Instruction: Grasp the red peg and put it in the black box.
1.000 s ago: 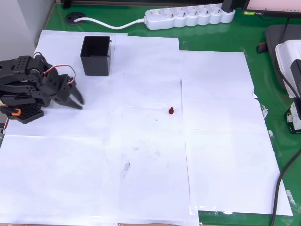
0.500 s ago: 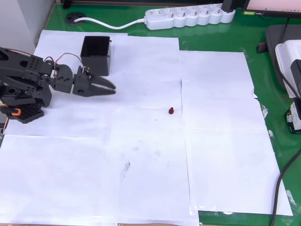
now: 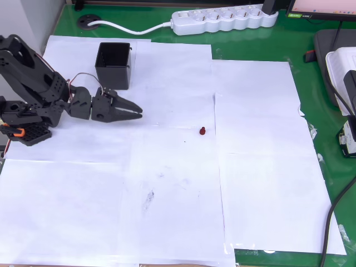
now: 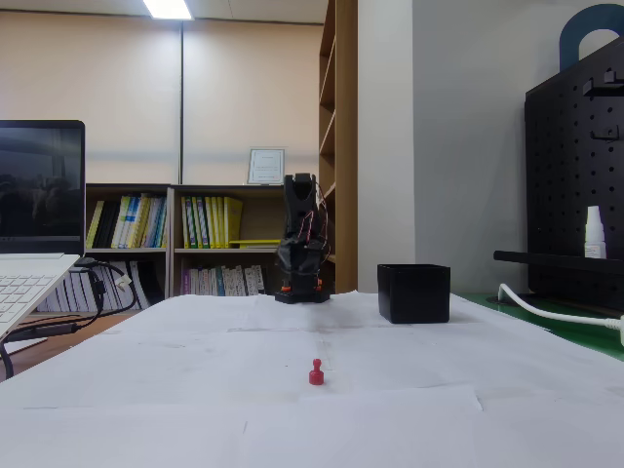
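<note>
Right of the claw (image 3: 137, 113) in the overhead view, well apart and slightly lower, the red peg (image 3: 202, 131) stands upright on the paper-covered table (image 3: 256, 167). Its jaws are slightly apart, holding nothing, tips aimed pegward; the black box (image 3: 114, 65) sits just above the claw.

Gripper (image 3: 137, 112) at left over white paper (image 3: 167, 183), jaws slightly parted, pointing right, nothing between them. Box (image 3: 113, 65) just above-left of gripper, upright. Peg (image 3: 202, 131) on paper, well right of gripper. Power strip (image 3: 225, 18) at top edge on green mat (image 3: 311, 100).
</note>
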